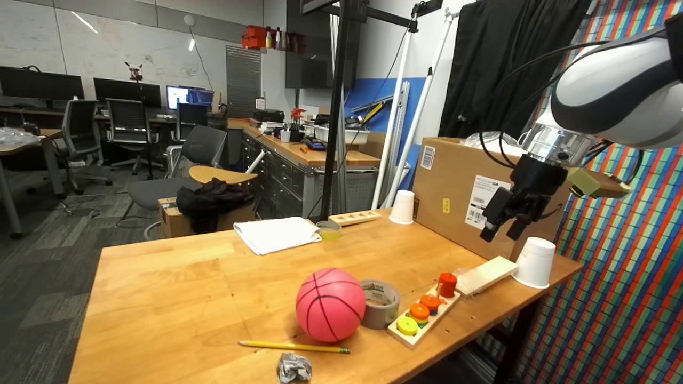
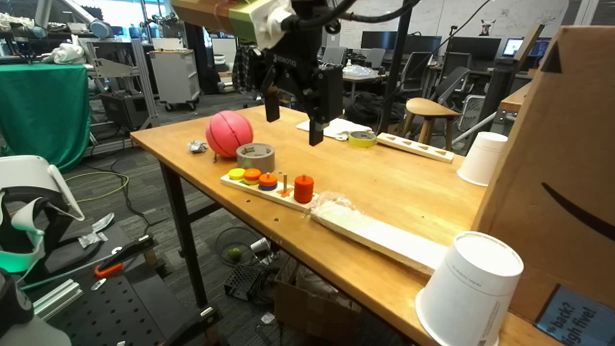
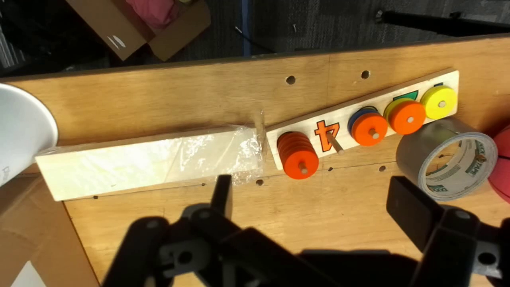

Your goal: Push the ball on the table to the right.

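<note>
Since my tool (image 2: 294,126) hangs above the tabletop (image 1: 176,298), well apart from the ball (image 1: 331,305), I judge that I am at the approach, with the push itself not yet begun. My tool is spread wide, with nothing held between its two sides. In an exterior view, the ball rests on the tabletop with my tool off at its two o'clock; a tape roll (image 1: 381,318) lies flat at the ball's three o'clock, touching or just beside, I cannot tell which. A pencil (image 1: 293,347) lies at the ball's seven o'clock, with crumpled foil (image 1: 294,368) beyond it. My wrist view catches only a slice of the ball, at three o'clock on the edge.

Next, I should travel to the ball, probably bring my tool's two sides together, and come down low beside it, opposite to the way it must go. Whose right is meant I cannot tell; if it is toward the tape roll, I need to press from the ball's nine o'clock, and the tape roll would likely slide along.
</note>
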